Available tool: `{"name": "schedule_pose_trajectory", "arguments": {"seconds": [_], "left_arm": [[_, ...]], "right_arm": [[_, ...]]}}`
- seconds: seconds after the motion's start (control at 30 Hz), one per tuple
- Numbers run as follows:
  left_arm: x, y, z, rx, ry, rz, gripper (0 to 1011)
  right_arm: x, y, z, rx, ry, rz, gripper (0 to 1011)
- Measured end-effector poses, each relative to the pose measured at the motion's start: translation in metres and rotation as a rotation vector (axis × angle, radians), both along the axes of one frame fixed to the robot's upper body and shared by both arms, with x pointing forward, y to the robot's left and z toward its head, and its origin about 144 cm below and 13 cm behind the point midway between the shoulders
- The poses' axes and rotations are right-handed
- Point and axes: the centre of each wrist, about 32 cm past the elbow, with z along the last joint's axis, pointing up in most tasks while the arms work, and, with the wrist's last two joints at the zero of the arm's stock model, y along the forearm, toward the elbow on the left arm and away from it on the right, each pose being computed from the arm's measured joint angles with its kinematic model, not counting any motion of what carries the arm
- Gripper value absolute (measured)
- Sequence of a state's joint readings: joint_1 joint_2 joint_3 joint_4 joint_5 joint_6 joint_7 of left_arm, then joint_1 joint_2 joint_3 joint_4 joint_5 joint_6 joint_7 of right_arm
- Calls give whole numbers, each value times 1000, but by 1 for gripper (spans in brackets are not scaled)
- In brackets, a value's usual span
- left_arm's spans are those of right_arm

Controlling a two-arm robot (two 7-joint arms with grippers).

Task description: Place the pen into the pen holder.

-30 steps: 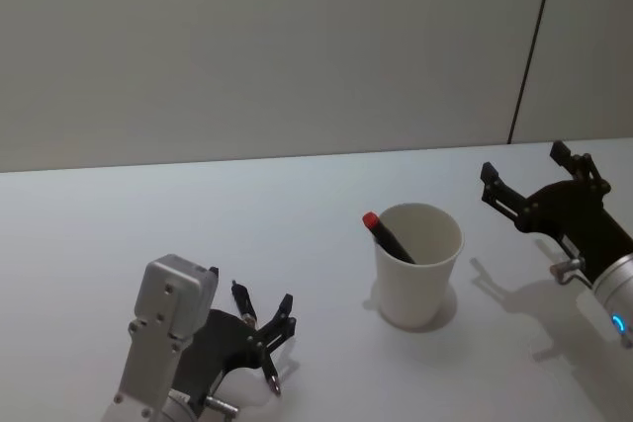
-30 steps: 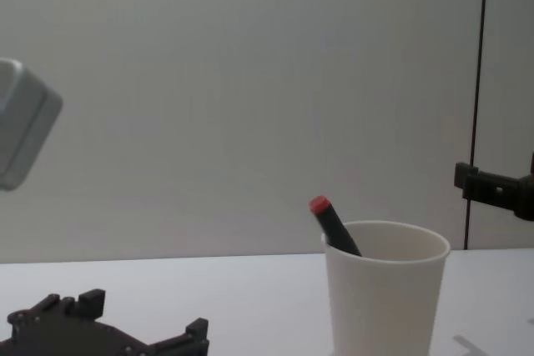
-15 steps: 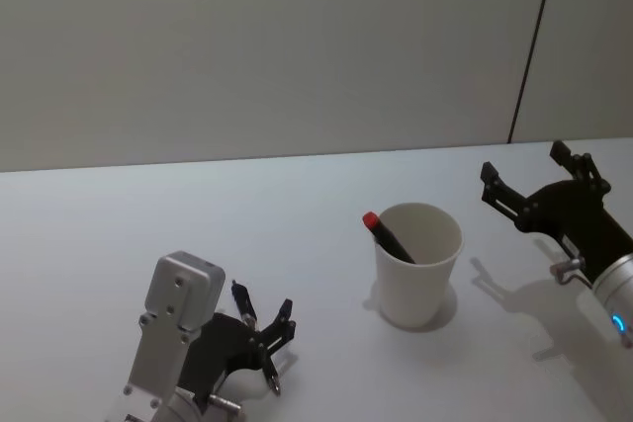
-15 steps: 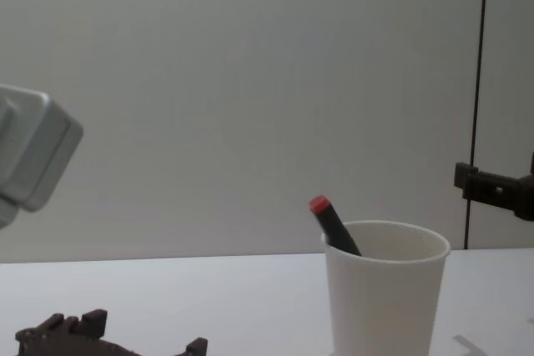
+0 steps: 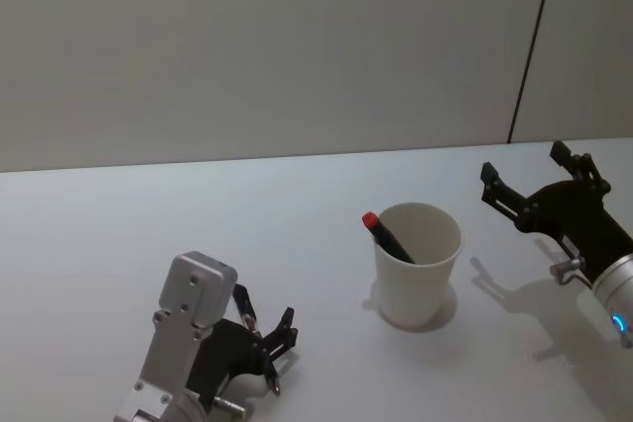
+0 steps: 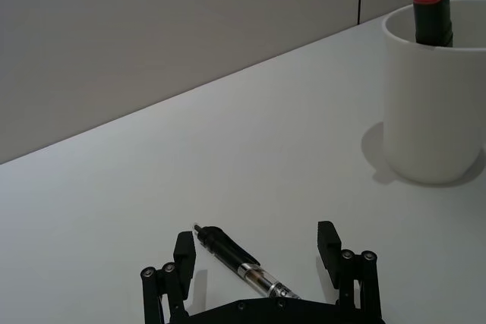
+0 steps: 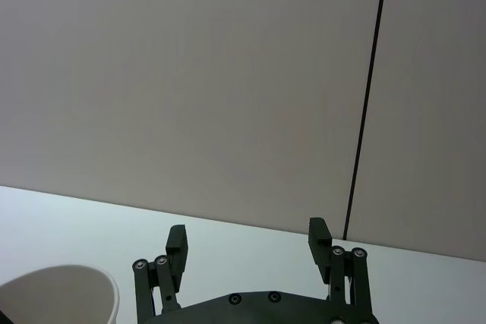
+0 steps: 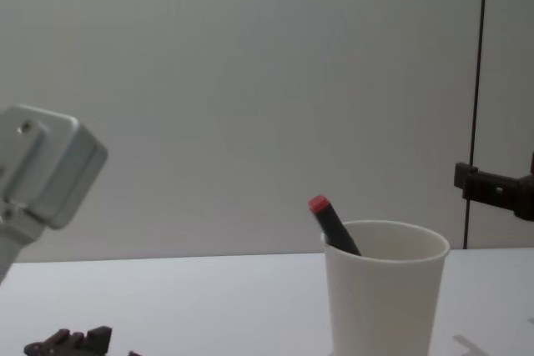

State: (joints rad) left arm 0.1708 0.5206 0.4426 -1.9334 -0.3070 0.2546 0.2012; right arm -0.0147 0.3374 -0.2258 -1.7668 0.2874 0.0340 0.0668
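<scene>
Left gripper [image 5: 265, 335] down low on white table [image 5: 119, 214], near-left side, fingers spread wide. Pen [image 6: 241, 265] lies flat on table between them, not pinched yet. Pen holder [image 5: 418, 262] stands upright, well off to right of pen. Red-capped marker [image 5: 385, 235] sits inside it, leaning on left rim. Right gripper [image 5: 524, 165] hangs just right of pen holder, fingers apart, holding nothing. Plain grey wall [image 5: 277, 46] behind.
</scene>
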Motion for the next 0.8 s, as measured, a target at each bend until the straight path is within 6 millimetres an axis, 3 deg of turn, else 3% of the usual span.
{"name": "schedule_pose_trajectory", "arguments": {"seconds": [0.8], "left_arm": [[-2, -4, -4, 46, 69, 8, 1001]], "right_arm": [[0, 0, 0, 0, 0, 0, 1001]]}}
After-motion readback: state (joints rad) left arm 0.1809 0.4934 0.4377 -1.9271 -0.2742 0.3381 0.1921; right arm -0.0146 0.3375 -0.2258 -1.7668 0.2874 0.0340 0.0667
